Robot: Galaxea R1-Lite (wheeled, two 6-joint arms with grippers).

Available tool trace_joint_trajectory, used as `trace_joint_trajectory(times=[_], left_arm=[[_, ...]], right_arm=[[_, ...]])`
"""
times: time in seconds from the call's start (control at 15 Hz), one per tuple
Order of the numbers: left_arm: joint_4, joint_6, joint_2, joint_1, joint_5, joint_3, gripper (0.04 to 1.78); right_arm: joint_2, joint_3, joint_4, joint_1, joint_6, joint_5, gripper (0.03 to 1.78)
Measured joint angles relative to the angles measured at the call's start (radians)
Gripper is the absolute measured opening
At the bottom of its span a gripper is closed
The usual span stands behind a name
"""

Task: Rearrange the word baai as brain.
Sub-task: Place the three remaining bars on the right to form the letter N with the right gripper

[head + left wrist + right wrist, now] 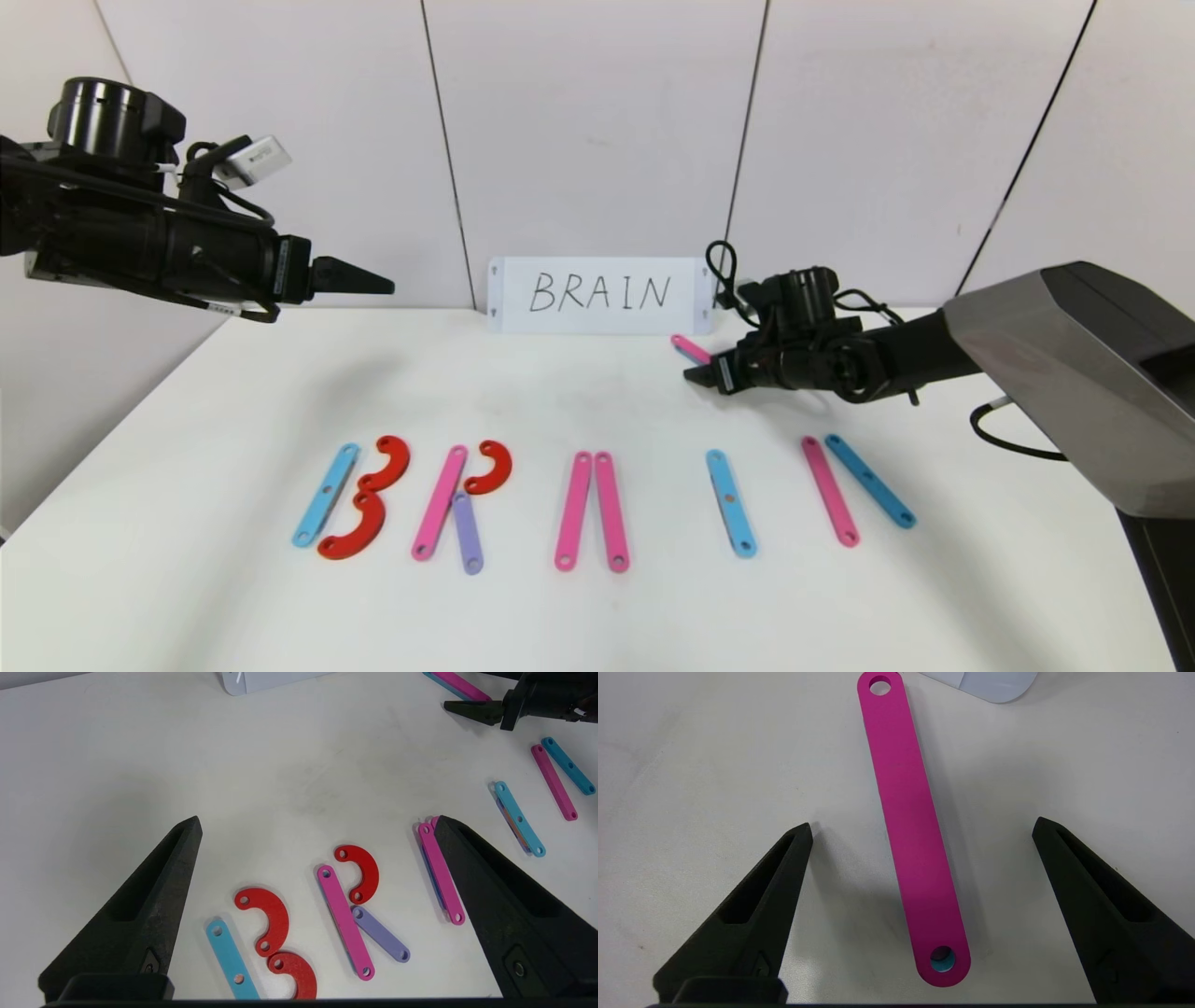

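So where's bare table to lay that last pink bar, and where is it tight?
Free: right of the blue bar in the N, toward the table edge; also the wide band between the white card and the letter row. Tight: B and R nearly touch. The open right gripper straddles the pink bar.

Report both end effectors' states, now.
Left end effector: open, holding nothing, raised above the table's left side.
Right end effector: open, empty, straddling the flat pink plastic bar near the white card.
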Motion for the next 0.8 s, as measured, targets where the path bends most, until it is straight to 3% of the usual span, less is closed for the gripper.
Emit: trace_joint_trajectory(times=[0.2, 0.4, 0.53, 0.8], left_arm=[[0.0, 0.0, 0.0, -0.002, 0.0, 0.0, 1.74], [0.0, 0.001, 0.0, -0.005, 0.0, 0.002, 1.74], [0.0, 0.001, 0.0, -0.006, 0.0, 0.002, 1.74], [0.0, 0.001, 0.0, -0.008, 0.0, 0.003, 1.74]], right_arm=[[0.004, -0.001, -0.001, 0.004, 0.0, -0.001, 1.21], [0.005, -0.001, -0.003, 0.006, 0.0, -0.001, 0.65], [0.006, -0.002, -0.003, 0.007, -0.001, -0.001, 0.37], [0.0, -0.002, 0.002, 0.007, 0.0, -0.002, 0.3]])
